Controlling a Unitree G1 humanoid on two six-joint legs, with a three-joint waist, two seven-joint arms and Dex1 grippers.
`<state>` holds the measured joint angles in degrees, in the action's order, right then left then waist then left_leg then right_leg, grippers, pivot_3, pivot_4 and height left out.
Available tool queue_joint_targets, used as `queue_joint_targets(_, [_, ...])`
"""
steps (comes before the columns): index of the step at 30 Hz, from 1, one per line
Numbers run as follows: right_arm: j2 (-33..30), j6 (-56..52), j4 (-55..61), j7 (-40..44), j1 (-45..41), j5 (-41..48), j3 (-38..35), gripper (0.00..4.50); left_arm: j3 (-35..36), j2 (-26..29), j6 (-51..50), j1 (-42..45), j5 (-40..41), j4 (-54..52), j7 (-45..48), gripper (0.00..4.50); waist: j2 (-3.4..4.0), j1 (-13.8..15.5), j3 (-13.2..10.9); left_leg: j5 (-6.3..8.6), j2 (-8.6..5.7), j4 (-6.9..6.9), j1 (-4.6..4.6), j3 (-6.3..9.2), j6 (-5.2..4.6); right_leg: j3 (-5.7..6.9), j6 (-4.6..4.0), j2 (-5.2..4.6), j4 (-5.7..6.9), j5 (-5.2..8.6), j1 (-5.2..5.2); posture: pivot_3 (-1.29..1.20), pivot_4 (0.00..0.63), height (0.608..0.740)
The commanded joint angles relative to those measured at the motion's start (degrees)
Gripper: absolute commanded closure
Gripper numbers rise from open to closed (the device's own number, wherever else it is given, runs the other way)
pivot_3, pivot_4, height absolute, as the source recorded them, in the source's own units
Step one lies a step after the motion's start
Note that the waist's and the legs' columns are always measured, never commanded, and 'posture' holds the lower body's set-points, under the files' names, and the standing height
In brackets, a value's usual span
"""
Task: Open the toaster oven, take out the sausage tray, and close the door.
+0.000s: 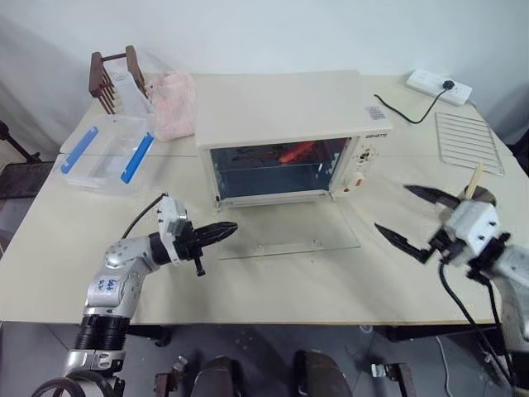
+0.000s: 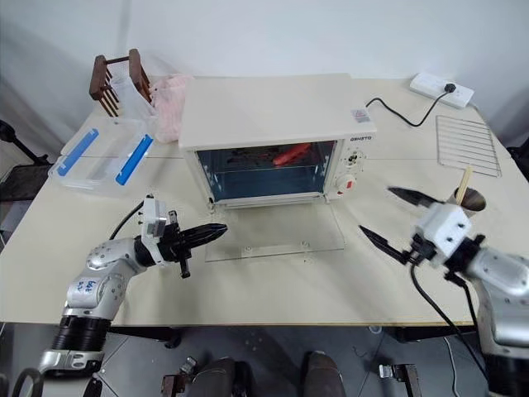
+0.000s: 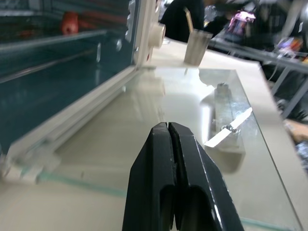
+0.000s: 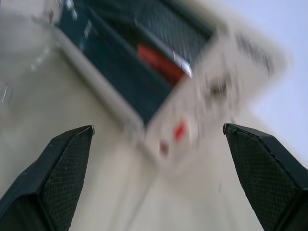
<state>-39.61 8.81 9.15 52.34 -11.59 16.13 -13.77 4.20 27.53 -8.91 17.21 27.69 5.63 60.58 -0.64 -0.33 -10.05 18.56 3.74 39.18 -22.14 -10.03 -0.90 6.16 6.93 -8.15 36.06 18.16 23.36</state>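
Toaster oven (image 1: 281, 112) sits mid tabletop (image 1: 273, 281), door (image 1: 289, 236) dropped flat on the tabletop in front of it. Sausage tray not clearly made out inside (red sausage (image 1: 296, 152) visible in the cavity). Left claw (image 1: 221, 231) pinched fully together, empty, arm reaching level toward the door's left front corner, just beside it. Right claw (image 1: 411, 214) spread wide, empty, held level right of the door, pointing in toward the oven's control panel (image 1: 362, 163)

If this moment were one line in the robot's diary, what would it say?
door: open flat | sausage tray: inside toaster oven | left gripper: shut, empty | right gripper: open, empty
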Motion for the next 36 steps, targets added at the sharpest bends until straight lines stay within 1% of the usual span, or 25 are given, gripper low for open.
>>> queue_joint_targets(1, [3.87, 0.59, 3.33, -4.04, -5.22, -7.22, 9.29, 0.0, 1.98, 0.32, 3.41, -2.45, -0.59, -0.45, -0.29, 4.29, 0.0, -0.06, 0.0, 0.0, 0.02, 0.0, -0.02, 0.0, 0.0, 0.01, 0.0, 0.0, 0.02, 0.0, 0.02, 0.0, 0.15, 0.74])
queue_joint_targets(4, [7.09, 1.03, 3.05, -6.8, -8.71, -13.18, 15.52, 0.0, 3.14, -0.18, 3.73, -4.08, -0.11, -1.24, -2.18, 3.67, 0.0, 0.06, 0.0, 0.0, 0.01, 0.01, -0.08, -0.01, 0.0, 0.01, 0.0, -0.01, 0.26, 0.0, 0.08, 0.0, 0.15, 0.74])
queue_joint_targets(6, [8.85, 2.12, 1.83, -9.64, -11.42, -18.04, 18.55, 0.0, 3.6, -0.25, 4.35, -4.89, -0.16, -1.83, -2.69, 3.0, 0.0, 0.25, 0.0, 0.0, -0.03, 0.03, -0.12, 0.01, -0.01, 0.02, 0.0, -0.06, 0.29, 0.0, 0.1, 0.0, 0.15, 0.74])
queue_joint_targets(8, [9.96, 2.62, 0.51, -11.71, -13.1, -21.06, 20.36, 0.0, 4.08, -0.35, 4.65, -5.52, -0.06, -2.27, -3.11, 2.35, 0.0, 0.24, 0.0, 0.0, -0.06, 0.07, -0.17, 0.01, -0.03, 0.04, 0.01, -0.1, 0.31, 0.0, 0.1, 0.0, 0.15, 0.74])
queue_joint_targets(11, [12.25, 1.85, -6.05, -19.83, -18.14, -32.92, 24.85, 0.0, 5.23, -0.74, 5.6, -7.32, 0.2, -3.87, -4.29, 1.41, -0.04, -0.25, 0.02, -0.01, -0.07, 0.08, -0.16, 0.0, -0.04, 0.05, 0.01, -0.13, 0.33, 0.0, 0.1, 0.0, 0.15, 0.74])
queue_joint_targets(13, [15.35, 2.25, -10.23, -24.96, -22.68, -38.26, 27.61, 0.0, 6.04, -0.95, 5.8, -8.85, 0.49, -5.26, -5.18, 0.79, -0.04, -1.25, 0.02, -0.01, -0.05, 0.08, -0.15, -0.01, -0.03, 0.05, -0.01, -0.12, 0.41, 0.01, 0.15, 0.0, 0.15, 0.74])
queue_joint_targets(14, [16.29, 2.45, -11.5, -26.4, -24.06, -39.74, 28.35, 0.0, 6.19, -0.98, 5.67, -9.22, 0.6, -5.68, -5.41, 0.58, -0.03, -1.4, 0.02, -0.02, -0.02, 0.07, -0.16, -0.01, -0.01, 0.06, -0.03, -0.11, 0.44, 0.02, 0.18, 0.0, 0.15, 0.74])
queue_joint_targets(15, [17.42, 2.33, -13.3, -27.42, -25.48, -41.26, 29.57, 0.0, 6.63, -1.25, 5.82, -9.69, 0.8, -6.17, -6.06, 0.2, -0.03, -1.57, 0.02, -0.03, -0.02, 0.04, -0.16, 0.0, 0.01, 0.07, -0.05, -0.11, 0.5, 0.03, 0.22, 0.0, 0.15, 0.74])
queue_joint_targets(16, [18.21, 3.62, -15.01, -27.31, -26.44, -41.64, 30.89, 0.0, 6.88, -1.45, 5.96, -10.09, 0.81, -6.46, -6.59, 0.04, -0.03, -1.73, 0.02, -0.04, -0.01, 0.02, -0.16, 0.0, 0.03, 0.07, -0.06, -0.1, 0.57, 0.03, 0.27, 0.0, 0.15, 0.74])
queue_joint_targets(21, [19.93, 7.47, -21.58, -30.88, -30.33, -44.13, 33.26, 0.0, 7.35, -1.99, 6.28, -10.22, 0.76, -6.79, -7.97, 0.04, -0.04, -1.97, 0.02, -0.05, -0.01, 0.0, -0.16, 0.03, 0.03, 0.1, -0.06, -0.1, 0.63, 0.04, 0.27, 0.0, 0.15, 0.74])
queue_joint_targets(23, [20.46, 4.98, -24.22, -35.13, -32.88, -49.78, 34.84, 0.0, 7.51, -2.05, 6.4, -10.78, 0.87, -7.29, -8.12, 0.04, -0.04, -2.07, 0.02, -0.05, -0.02, 0.01, -0.17, 0.02, 0.03, 0.09, -0.06, -0.14, 0.6, 0.04, 0.25, 0.0, 0.15, 0.74])
queue_joint_targets(27, [22.36, 6.25, -29.0, -37.1, -36.3, -51.3, 36.88, 0.0, 8.05, -1.82, 6.71, -12.18, 0.69, -8.37, -8.88, 0.04, -0.03, -2.85, 0.02, -0.05, 0.0, 0.01, -0.15, 0.02, 0.04, 0.1, -0.07, -0.15, 0.7, 0.04, 0.27, 0.0, 0.15, 0.74])
queue_joint_targets(31, [24.57, 2.34, -33.46, -40.25, -39.41, -55.46, 38.63, 0.0, 10.17, -1.94, 6.84, -15.15, 2.09, -11.64, -10.37, 0.04, -0.03, -3.34, 0.02, -0.05, 0.02, -0.06, -0.15, 0.03, 0.04, 0.1, -0.07, -0.14, 0.71, 0.04, 0.3, 0.0, 0.15, 0.74])
queue_joint_targets(36, [26.15, 1.68, -37.63, -42.11, -42.43, -57.14, 39.98, 0.0, 11.84, -1.29, 2.93, -18.43, 5.18, -15.8, -11.47, 0.04, -0.03, -3.77, 0.02, -0.05, 0.09, -0.06, -0.16, 0.05, 0.04, 0.1, -0.07, -0.16, 0.73, 0.04, 0.3, 0.0, 0.15, 0.74])
